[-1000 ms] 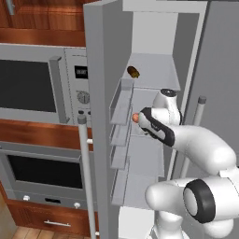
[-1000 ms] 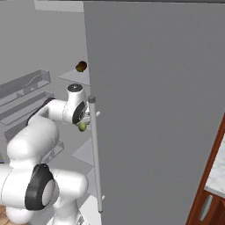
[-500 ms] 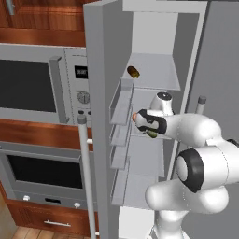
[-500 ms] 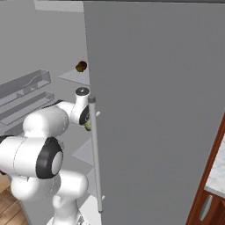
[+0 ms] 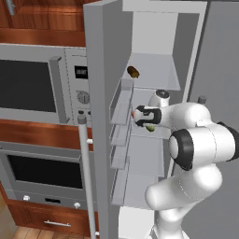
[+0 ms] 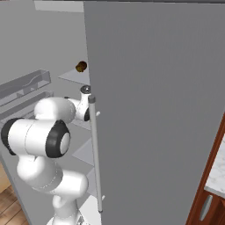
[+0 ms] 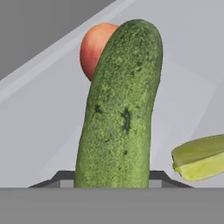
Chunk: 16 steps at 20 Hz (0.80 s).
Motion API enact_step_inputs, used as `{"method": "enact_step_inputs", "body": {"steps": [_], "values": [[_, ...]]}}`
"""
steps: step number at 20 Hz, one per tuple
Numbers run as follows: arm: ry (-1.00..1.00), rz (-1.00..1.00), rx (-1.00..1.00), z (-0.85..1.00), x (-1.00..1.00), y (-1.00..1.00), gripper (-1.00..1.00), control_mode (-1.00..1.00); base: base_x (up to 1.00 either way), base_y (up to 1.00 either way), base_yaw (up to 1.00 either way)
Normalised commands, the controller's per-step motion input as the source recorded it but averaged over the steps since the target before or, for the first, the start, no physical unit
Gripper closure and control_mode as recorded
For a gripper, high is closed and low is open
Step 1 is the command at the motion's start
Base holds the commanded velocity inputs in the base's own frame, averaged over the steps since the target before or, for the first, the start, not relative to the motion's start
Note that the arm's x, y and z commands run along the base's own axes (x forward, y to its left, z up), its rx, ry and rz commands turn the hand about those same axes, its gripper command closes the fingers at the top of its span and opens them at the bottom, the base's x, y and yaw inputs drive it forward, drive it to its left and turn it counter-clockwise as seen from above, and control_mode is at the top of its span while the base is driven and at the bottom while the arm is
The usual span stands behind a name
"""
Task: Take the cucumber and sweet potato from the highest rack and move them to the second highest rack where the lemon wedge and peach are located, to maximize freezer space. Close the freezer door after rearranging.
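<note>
My gripper (image 7: 112, 178) is shut on the dark green cucumber (image 7: 120, 109), which stands up between the fingertips (image 7: 61, 177) in the hand view. Behind the cucumber sits the orange-red peach (image 7: 94, 46). The yellow-green lemon wedge (image 7: 199, 157) lies on the rack at the right. In the left base view my gripper (image 5: 141, 116) is over the second highest rack (image 5: 154, 133), with a green tip of the cucumber (image 5: 150, 127) showing under it. The brown sweet potato (image 5: 133, 72) (image 6: 81, 67) lies on the highest rack (image 5: 158, 77).
The open freezer door (image 5: 100, 116) with its bins (image 5: 120, 100) stands just left of the hand. A shut grey door (image 6: 154, 110) with a long handle (image 6: 96, 154) covers the right side. A microwave (image 5: 37, 84) and oven (image 5: 42, 172) sit to the left.
The hand has stayed at the second highest rack with the cucumber in it. The arm's elbow has risen up away from the base.
</note>
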Motion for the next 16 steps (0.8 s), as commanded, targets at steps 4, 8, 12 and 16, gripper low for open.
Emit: {"method": "enact_step_inputs", "body": {"steps": [4,8,12,16], "values": [[0.0,0.0,0.0,-0.46,0.58,-0.12,1.0,-1.0,0.0,0.0,0.0],[0.0,0.0,0.0,-0.65,0.54,-0.12,1.0,-1.0,0.0,0.0,0.0],[0.0,0.02,0.0,-0.68,0.32,-0.09,1.0,-1.0,0.0,0.0,0.0],[0.0,0.02,0.0,-0.74,0.3,-0.03,-1.0,-1.0,0.0,0.0,0.0]]}}
